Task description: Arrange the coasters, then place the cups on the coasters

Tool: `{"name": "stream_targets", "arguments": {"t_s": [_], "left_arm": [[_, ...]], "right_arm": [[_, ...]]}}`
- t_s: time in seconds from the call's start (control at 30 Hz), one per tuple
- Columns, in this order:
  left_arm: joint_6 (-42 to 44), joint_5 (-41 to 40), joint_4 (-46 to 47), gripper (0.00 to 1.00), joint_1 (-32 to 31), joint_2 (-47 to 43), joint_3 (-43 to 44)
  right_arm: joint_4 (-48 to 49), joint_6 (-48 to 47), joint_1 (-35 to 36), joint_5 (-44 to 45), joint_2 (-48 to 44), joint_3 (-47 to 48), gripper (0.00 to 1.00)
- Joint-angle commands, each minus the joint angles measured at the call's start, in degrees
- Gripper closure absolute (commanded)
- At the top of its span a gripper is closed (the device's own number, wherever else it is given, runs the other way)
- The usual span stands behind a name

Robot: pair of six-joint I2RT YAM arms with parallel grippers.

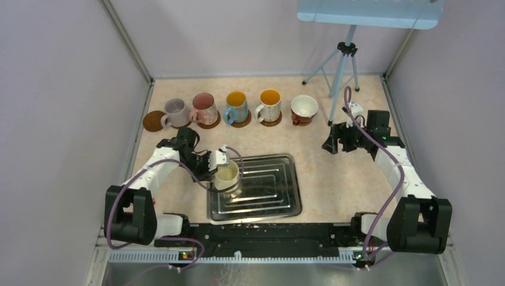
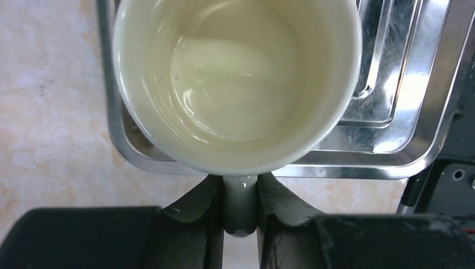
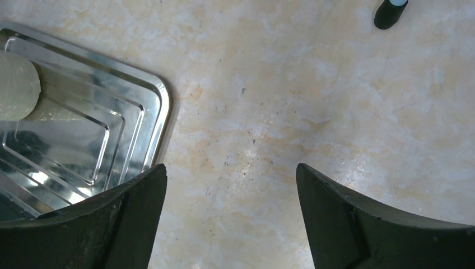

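Observation:
A cream cup (image 1: 227,176) (image 2: 235,73) stands at the left edge of the silver tray (image 1: 268,190). My left gripper (image 1: 219,161) (image 2: 241,196) is shut on its handle. Along the back run a lilac cup (image 1: 175,112), a pink one (image 1: 204,108), a blue-handled one (image 1: 236,106), an orange-inside one (image 1: 270,105) and a dark red one (image 1: 304,109). Brown coasters show under the pink cup (image 1: 209,123), the blue-handled cup (image 1: 241,121) and the orange-inside cup (image 1: 271,121). Another brown coaster (image 1: 153,121) lies mostly bare beside the lilac cup. My right gripper (image 1: 331,143) (image 3: 231,174) is open above bare table.
The tray (image 2: 392,140) (image 3: 134,112) lies near the front between the arms, with the cream cup (image 3: 17,87) at its far side in the right wrist view. A tripod (image 1: 342,59) stands at the back right, one foot (image 3: 389,12) near my right gripper. Walls close in left, right and behind.

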Motion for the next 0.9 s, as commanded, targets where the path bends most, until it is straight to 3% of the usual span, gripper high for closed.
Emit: {"name": "stream_targets", "arguments": {"t_s": [0.0, 0.17, 0.37, 0.63, 0.87], "left_arm": [[-8.4, 8.9, 0.7, 1.0, 1.9, -2.4, 7.0], [-15.5, 13.0, 0.6, 1.0, 4.1, -1.8, 14.8], [-23.9, 20.4, 2.2, 1.0, 12.4, 1.3, 24.3], [-40.9, 16.0, 20.0, 1.0, 26.8, 4.1, 31.3], [-44.6, 13.3, 20.7, 1.0, 36.5, 14.1, 42.8]], "right_arm": [[1.1, -0.5, -0.5, -1.0, -1.3, -0.3, 0.16], [1.0, -0.6, -0.5, -1.2, -1.2, -0.2, 0.16], [1.0, -0.7, -0.5, -1.2, -1.5, -0.4, 0.16], [1.0, -0.6, -0.5, -1.5, -2.0, -0.4, 0.16], [0.4, -0.7, -0.5, -2.0, -2.7, 0.0, 0.16]]}}
